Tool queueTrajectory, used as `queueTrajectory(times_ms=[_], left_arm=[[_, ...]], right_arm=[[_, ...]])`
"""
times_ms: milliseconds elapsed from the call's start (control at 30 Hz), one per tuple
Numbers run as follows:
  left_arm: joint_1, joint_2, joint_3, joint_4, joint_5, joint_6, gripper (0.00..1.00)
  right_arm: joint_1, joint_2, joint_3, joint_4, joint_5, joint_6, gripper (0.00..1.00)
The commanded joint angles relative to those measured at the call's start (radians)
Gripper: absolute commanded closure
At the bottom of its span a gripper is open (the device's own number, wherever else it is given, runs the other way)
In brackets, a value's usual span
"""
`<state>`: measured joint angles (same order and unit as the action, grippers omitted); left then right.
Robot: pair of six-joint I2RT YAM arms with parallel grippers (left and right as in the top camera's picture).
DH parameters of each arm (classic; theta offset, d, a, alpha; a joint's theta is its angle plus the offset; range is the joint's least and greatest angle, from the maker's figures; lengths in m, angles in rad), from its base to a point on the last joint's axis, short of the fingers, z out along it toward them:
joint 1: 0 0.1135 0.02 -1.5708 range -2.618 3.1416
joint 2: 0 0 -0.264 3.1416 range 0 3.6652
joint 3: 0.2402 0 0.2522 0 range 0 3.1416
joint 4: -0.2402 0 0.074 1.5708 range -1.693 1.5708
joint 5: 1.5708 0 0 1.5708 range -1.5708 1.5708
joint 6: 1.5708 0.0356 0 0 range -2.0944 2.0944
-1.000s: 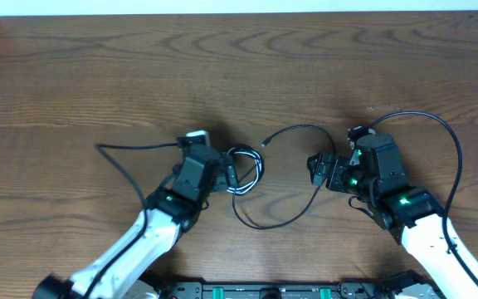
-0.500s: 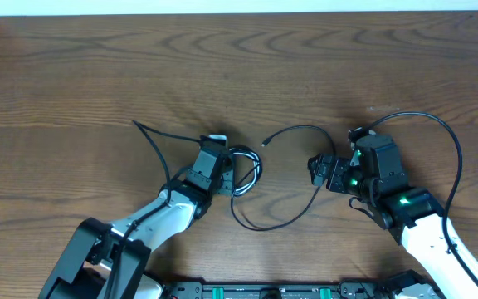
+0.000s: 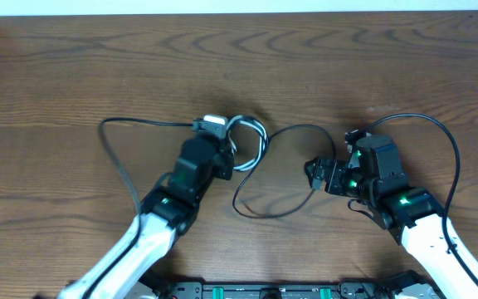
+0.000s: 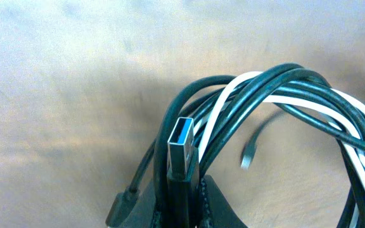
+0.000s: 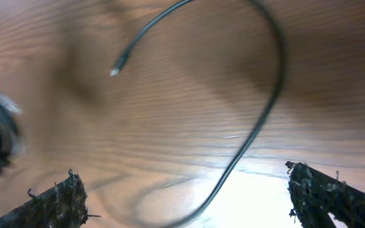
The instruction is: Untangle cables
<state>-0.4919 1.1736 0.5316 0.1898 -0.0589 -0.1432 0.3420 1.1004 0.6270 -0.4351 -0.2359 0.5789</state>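
The cables [image 3: 251, 143] form a small black-and-white coil at mid-table. My left gripper [image 3: 229, 151] is shut on that coil. In the left wrist view the left gripper [image 4: 182, 212] pinches a black cord with a blue-tongued USB plug [image 4: 182, 142] standing up between its pads, and black and white loops [image 4: 296, 95] arch to the right. One loose black cable [image 3: 305, 129] curves from the coil round to my right gripper [image 3: 314, 174], which is open. In the right wrist view that cable [image 5: 268, 107] passes between the spread fingers [image 5: 59, 199] without touching them.
Thicker black wires of the arms arc over the wooden table [image 3: 239, 66], one left of the left arm [image 3: 119, 141] and one above the right arm [image 3: 438, 133]. A small plug end [image 4: 249, 155] lies on the table under the loops.
The left gripper has shut on the coil and carried it a little away from the robot's base. The loose black cable's loop has shifted with it. The right gripper stays open, barely moved.
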Motion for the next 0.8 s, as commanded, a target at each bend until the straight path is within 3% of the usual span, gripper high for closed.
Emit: queueTrajectory(times_ms=[0, 133, 267, 567, 633, 667, 700, 733, 767], left_arm=[[0.003, -0.088, 0.009, -0.016, -0.042, 0.051, 0.92], [0.003, -0.137, 0.009, -0.052, -0.042, 0.073, 0.92], [0.003, -0.152, 0.009, -0.038, 0.019, 0.072, 0.92], [0.002, -0.154, 0.009, -0.019, 0.026, 0.071, 0.92], [0.002, -0.153, 0.009, -0.021, 0.026, 0.071, 0.92], [0.002, -0.153, 0.009, -0.021, 0.026, 0.071, 0.92], [0.002, -0.153, 0.009, -0.021, 0.026, 0.071, 0.92], [0.002, -0.153, 0.009, -0.021, 0.026, 0.071, 0.92], [0.002, -0.153, 0.009, -0.021, 0.026, 0.071, 0.92]], right_arm=[[0.006, 0.0, -0.001, 0.048, -0.199, -0.073, 0.01], [0.006, 0.0, -0.001, 0.149, -0.393, -0.116, 0.03], [0.006, 0.0, -0.001, 0.199, -0.409, -0.083, 0.12], [0.019, 0.0, -0.001, 0.298, -0.557, 0.022, 0.14], [0.037, 0.0, -0.001, 0.317, -0.565, 0.045, 0.27], [0.048, 0.0, -0.001, 0.336, -0.583, 0.056, 0.45], [0.064, 0.0, -0.001, 0.367, -0.61, 0.069, 0.71], [0.072, 0.0, -0.001, 0.383, -0.613, 0.094, 0.85], [0.08, 0.0, -0.001, 0.395, -0.613, 0.14, 0.92]])
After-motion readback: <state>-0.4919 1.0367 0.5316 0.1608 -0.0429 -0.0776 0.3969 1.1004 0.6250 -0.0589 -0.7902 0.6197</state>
